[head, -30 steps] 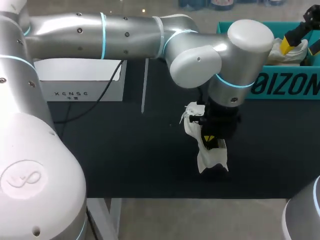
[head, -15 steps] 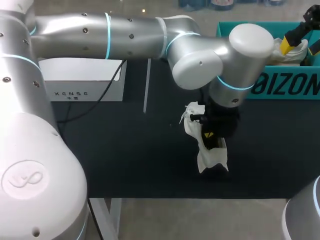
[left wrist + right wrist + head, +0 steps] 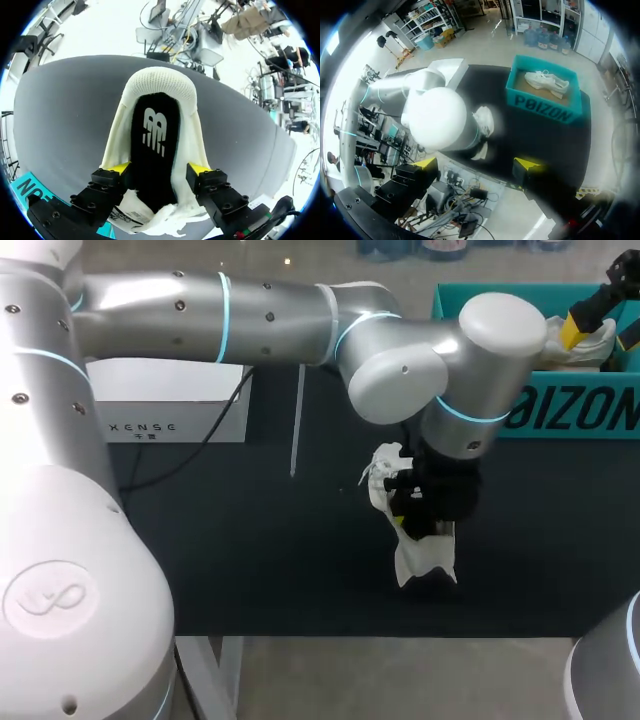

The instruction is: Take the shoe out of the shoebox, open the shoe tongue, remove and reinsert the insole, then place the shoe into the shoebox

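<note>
The white shoe (image 3: pixel 160 82) lies on the dark desk (image 3: pixel 250 540), out of the teal shoebox (image 3: pixel 560 405) and well in front of it, its opening facing up so that the black insole (image 3: pixel 160 135) shows inside. The left gripper (image 3: pixel 158 170) straddles the shoe across its width: one yellow-tipped finger (image 3: pixel 119 170) lies against one white side wall and the other against the opposite wall, as the fingers open outward at the shoe's mouth. In the head view the left arm (image 3: pixel 280 310) runs in a long, nearly level line across the back of the desk, bends at a bulky elbow joint, and drops its wrist straight down onto the shoe (image 3: pixel 420 558). The right gripper (image 3: pixel 476 164) hangs high above the desk, looking down on it, with its fingers spread wide and nothing between them. A second white shoe (image 3: pixel 547 80) lies inside the shoebox (image 3: pixel 542 102). A white box (image 3: pixel 165 405) sits at the back of the desk, with a black cable (image 3: pixel 215 425) trailing across its front.
</note>
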Robot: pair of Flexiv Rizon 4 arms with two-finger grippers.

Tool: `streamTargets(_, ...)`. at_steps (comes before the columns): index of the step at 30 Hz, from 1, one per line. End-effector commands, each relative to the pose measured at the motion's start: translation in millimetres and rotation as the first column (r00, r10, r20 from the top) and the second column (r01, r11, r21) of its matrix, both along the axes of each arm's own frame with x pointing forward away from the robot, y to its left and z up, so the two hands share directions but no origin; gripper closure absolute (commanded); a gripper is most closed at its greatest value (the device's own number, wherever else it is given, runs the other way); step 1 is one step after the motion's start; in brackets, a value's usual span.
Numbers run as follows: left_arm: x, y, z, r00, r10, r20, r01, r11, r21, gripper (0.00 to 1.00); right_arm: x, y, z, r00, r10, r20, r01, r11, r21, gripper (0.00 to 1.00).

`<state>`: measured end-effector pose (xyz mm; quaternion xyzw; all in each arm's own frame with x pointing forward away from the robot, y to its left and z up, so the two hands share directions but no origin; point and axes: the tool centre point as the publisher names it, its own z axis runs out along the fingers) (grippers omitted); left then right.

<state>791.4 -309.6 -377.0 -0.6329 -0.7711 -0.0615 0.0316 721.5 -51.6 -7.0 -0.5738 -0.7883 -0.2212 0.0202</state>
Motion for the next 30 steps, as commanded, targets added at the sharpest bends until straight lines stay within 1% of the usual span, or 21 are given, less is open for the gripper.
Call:
streamTargets(1, -5.8, 6, 0, 1.000, 0.000, 0.001, 0.000, 1.000, -0.010, 0.00, 2.3, 0, 1, 1.000, 0.001, -0.005, -0.001, 1.000, -0.001, 0.00)
streamTargets(6, -7.9, 8, 11, 1.000, 0.007, 0.014, -0.007, 1.000, -0.016, 0.00, 2.3, 0, 1, 1.000, 0.001, -0.005, -0.001, 1.000, -0.001, 0.00)
streamTargets(13, -5.4, 16, 42, 0.997, 0.025, 0.074, -0.023, 1.000, -0.018, 0.00, 2.3, 0, 1, 1.000, 0.001, -0.005, -0.001, 1.000, -0.001, 0.00)
streamTargets(23, 5.1, 32, 89, 0.985, 0.049, 0.167, -0.048, 0.999, -0.008, 0.00, 2.3, 0, 1, 1.000, 0.001, -0.005, -0.001, 1.000, -0.001, 0.00)
streamTargets(27, 10.5, 38, 101, 0.981, 0.056, 0.187, -0.056, 0.998, -0.005, 0.00, 2.3, 0, 1, 1.000, 0.001, -0.005, -0.001, 1.000, -0.001, 0.00)
streamTargets(30, 17.0, 41, 105, 0.979, 0.065, 0.195, -0.065, 0.998, -0.009, 0.00, 2.3, 0, 1, 1.000, 0.001, -0.005, -0.001, 1.000, -0.001, 0.00)
